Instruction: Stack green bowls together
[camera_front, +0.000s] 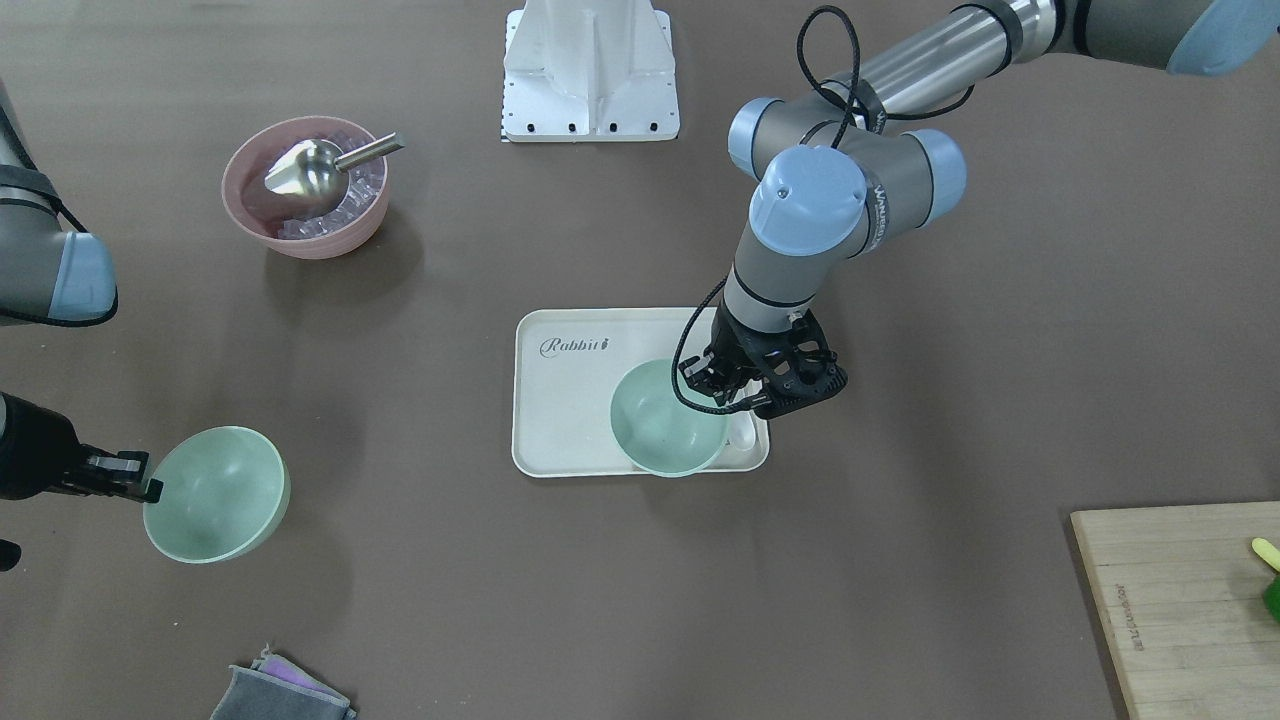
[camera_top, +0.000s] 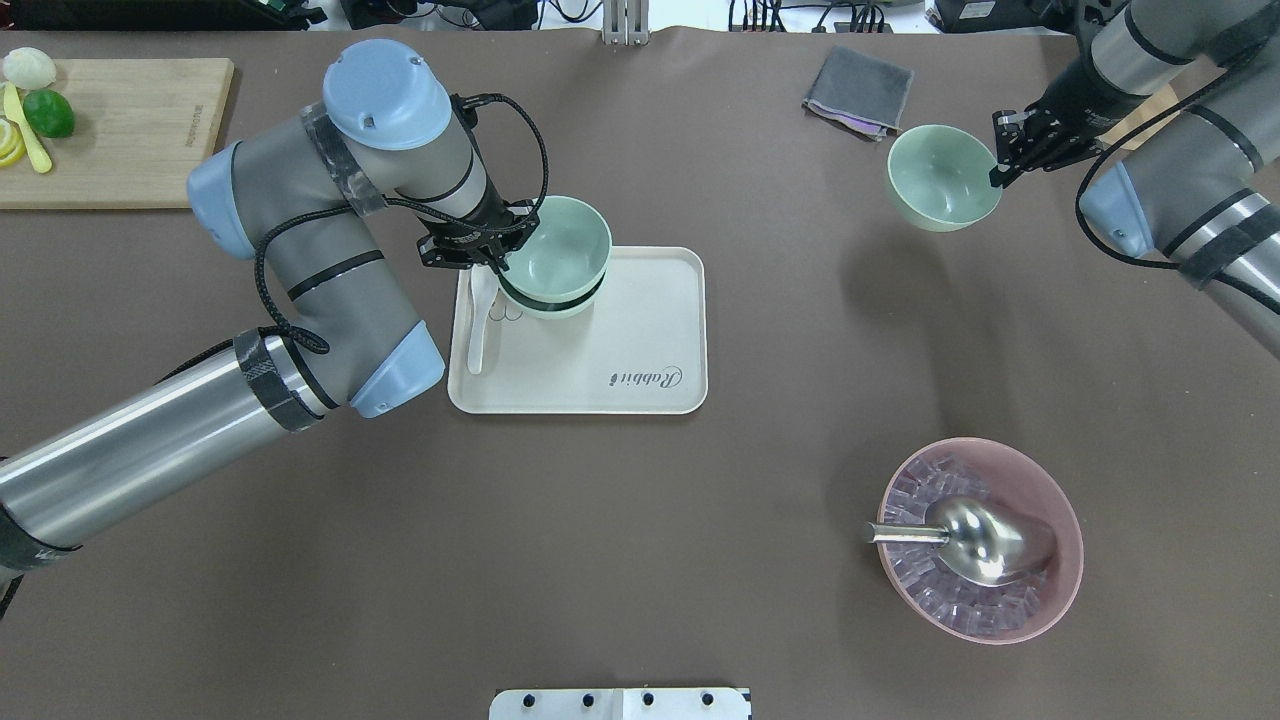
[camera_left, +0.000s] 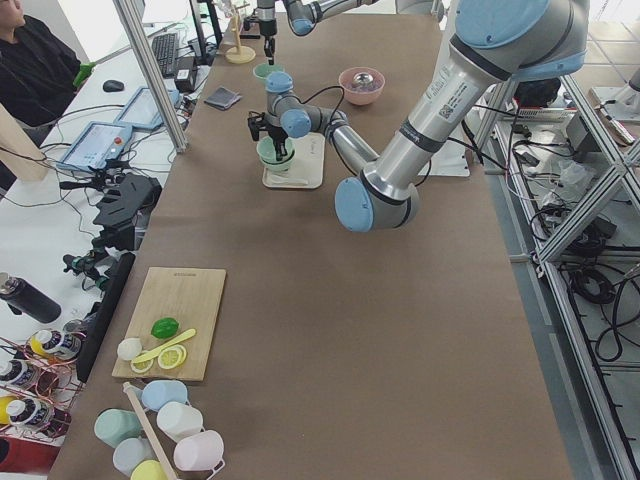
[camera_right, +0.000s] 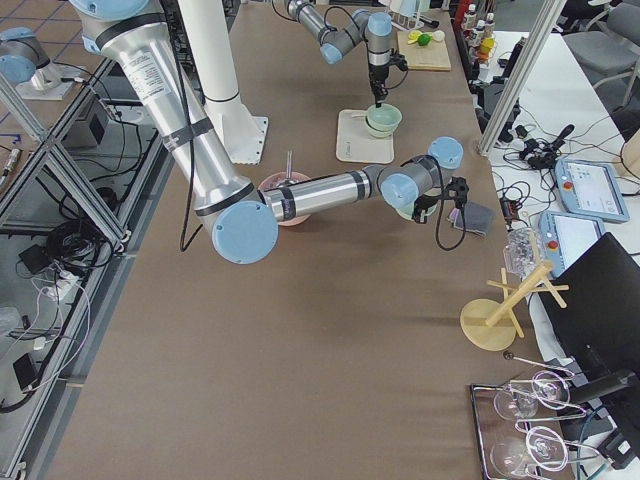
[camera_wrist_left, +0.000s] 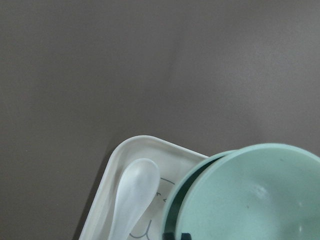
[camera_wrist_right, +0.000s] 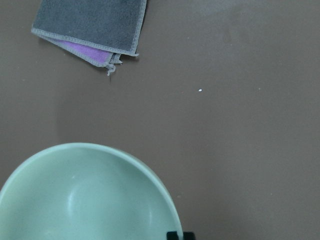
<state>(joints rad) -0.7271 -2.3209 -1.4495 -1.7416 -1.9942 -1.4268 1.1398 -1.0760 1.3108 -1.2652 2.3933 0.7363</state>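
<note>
Left jaws hold upper green bowl (camera_top: 560, 245) above lower green bowl (camera_top: 548, 310) on tray (camera_top: 650, 330); right jaws hold third green bowl (camera_top: 940, 180).

Lower pale mint-green round plastic bowl (camera_top: 545, 308) mostly hidden under upper mint-green bowl (camera_top: 560, 250), third mint-green bowl (camera_wrist_right: 85, 200) cropped at right wrist view's 6 o'clock

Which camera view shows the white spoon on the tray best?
Overhead exterior: nearly the whole white spoon shows, lying along the tray's edge beside the green bowl in the left gripper. Left wrist shows only its wide end; front-facing, a sliver; side views, nothing clear.
</note>
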